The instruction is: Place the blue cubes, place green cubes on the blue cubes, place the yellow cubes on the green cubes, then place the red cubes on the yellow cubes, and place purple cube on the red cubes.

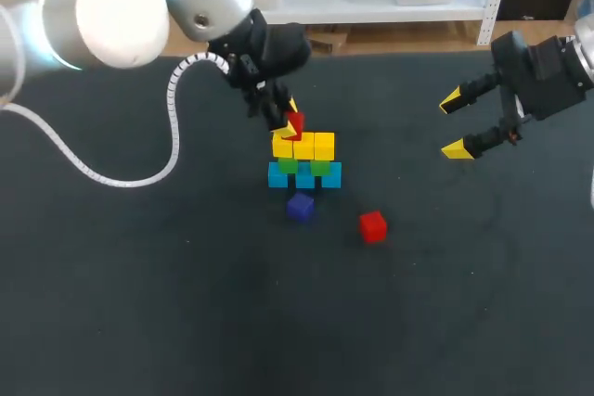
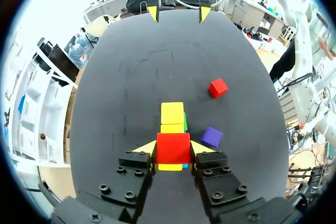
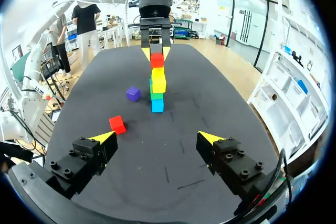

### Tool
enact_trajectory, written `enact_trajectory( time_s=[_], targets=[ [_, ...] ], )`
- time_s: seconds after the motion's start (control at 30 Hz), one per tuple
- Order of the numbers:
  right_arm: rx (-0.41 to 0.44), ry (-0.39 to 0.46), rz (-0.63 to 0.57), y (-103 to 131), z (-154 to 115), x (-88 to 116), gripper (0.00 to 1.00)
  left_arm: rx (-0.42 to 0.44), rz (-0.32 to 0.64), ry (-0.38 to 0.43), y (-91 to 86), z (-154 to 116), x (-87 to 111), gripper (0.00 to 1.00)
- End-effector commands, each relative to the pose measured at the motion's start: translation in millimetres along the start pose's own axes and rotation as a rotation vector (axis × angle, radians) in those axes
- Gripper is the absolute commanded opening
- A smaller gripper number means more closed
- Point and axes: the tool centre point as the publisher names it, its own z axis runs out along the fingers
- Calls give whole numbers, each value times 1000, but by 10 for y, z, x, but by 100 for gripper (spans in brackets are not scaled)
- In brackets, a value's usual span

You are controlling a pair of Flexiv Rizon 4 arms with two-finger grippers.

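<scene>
A pyramid stands mid-table: a row of blue cubes (image 1: 304,176), green cubes (image 1: 320,167) on them, and yellow cubes (image 1: 304,146) on top. My left gripper (image 1: 290,123) is shut on a red cube (image 1: 295,124), held at the left end of the yellow row (image 2: 172,113). In the left wrist view the red cube (image 2: 172,148) sits between both yellow tips. A second red cube (image 1: 372,226) and a purple cube (image 1: 299,207) lie loose in front of the pyramid. My right gripper (image 1: 457,123) hangs open and empty, well to the right of it.
The dark table (image 1: 139,303) carries only the pyramid and the two loose cubes. My left arm's white coiled cable (image 1: 173,127) loops over the table to the left of the pyramid.
</scene>
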Motion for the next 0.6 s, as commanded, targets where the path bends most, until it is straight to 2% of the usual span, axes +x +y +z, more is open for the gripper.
enact_trajectory(
  time_s=[0.03, 0.6],
  targets=[
    [-1, -3, -1, -10, 11, 4, 100, 12, -2, -1, 64, 23, 8, 0],
    [-1, -3, -1, -10, 11, 4, 100, 15, -9, -3, 57, 19, 53, 0]
  ],
)
